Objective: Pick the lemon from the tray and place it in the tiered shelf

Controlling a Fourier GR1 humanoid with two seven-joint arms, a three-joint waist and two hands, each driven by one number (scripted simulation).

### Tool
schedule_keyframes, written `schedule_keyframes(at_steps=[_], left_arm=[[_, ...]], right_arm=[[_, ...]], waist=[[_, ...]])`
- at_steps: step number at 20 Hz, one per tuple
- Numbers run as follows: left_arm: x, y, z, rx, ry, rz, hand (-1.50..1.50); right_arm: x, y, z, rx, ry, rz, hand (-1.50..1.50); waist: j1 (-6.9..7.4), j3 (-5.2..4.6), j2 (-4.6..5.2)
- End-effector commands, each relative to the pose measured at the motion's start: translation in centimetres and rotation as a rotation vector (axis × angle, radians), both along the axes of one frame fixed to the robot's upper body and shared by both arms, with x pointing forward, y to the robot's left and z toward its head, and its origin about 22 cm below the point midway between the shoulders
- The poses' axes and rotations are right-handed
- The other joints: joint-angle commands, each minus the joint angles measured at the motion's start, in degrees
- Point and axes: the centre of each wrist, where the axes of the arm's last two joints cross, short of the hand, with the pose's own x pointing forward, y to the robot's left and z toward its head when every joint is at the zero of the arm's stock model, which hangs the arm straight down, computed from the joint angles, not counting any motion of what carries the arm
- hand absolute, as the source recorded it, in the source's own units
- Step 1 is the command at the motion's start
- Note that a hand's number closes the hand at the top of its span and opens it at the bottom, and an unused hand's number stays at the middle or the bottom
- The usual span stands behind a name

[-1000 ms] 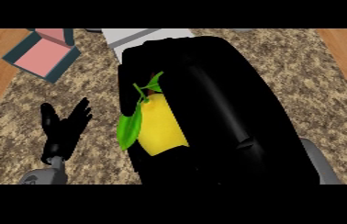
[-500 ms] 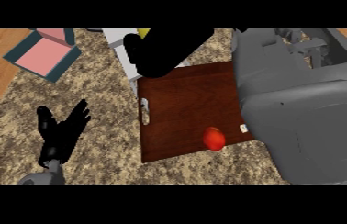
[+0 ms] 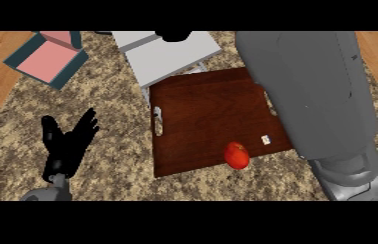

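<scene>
The lemon is nowhere in view, likely hidden in the right robot hand [image 3: 176, 36], whose grip I cannot tell, above the white tiered shelf [image 3: 170, 58] beyond the tray [image 3: 207, 103], farther out than the spread left robot hand [image 3: 70, 143].

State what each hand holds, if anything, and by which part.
The left hand is open and holds nothing. Only a sliver of the right hand shows over the white shelf, so its hold cannot be told.

You are seeing soft, even light falling across the worktop [image 3: 111, 113]; the wooden tray [image 3: 214, 118] is showing a faint sheen mid-surface.
</scene>
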Motion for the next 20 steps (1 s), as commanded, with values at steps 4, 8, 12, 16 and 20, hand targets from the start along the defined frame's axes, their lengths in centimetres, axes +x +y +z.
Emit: schedule_keyframes(at_steps=[4,8,12,16,20], left_arm=[[1.5,-0.4,0.7,0.007,-0.006,-0.013,0.00],[-0.1,0.3,0.7,-0.011,0.020,-0.018,0.00],[0.8,-0.1,-1.5,-0.010,-0.006,-0.019,0.00],[-0.4,-1.7,-0.5,-0.016,0.004,-0.012,0.00],[2.1,-0.5,0.8,-0.004,0.002,-0.016,0.00]], right_arm=[[2.1,3.8,-3.1,-0.038,-0.023,-0.002,1.50],[5.0,2.8,-4.9,-0.036,-0.034,-0.026,1.50],[6.0,2.5,-3.8,-0.032,-0.049,-0.019,1.50],[6.9,2.2,-3.8,0.001,-0.060,-0.014,1.50],[7.7,2.4,-4.6,-0.005,-0.068,0.041,1.50]], waist=[[-0.02,-0.02,0.03],[0.71,-0.01,0.13],[0.07,-0.03,0.16],[0.44,0.00,0.09],[0.37,-0.01,0.25]])
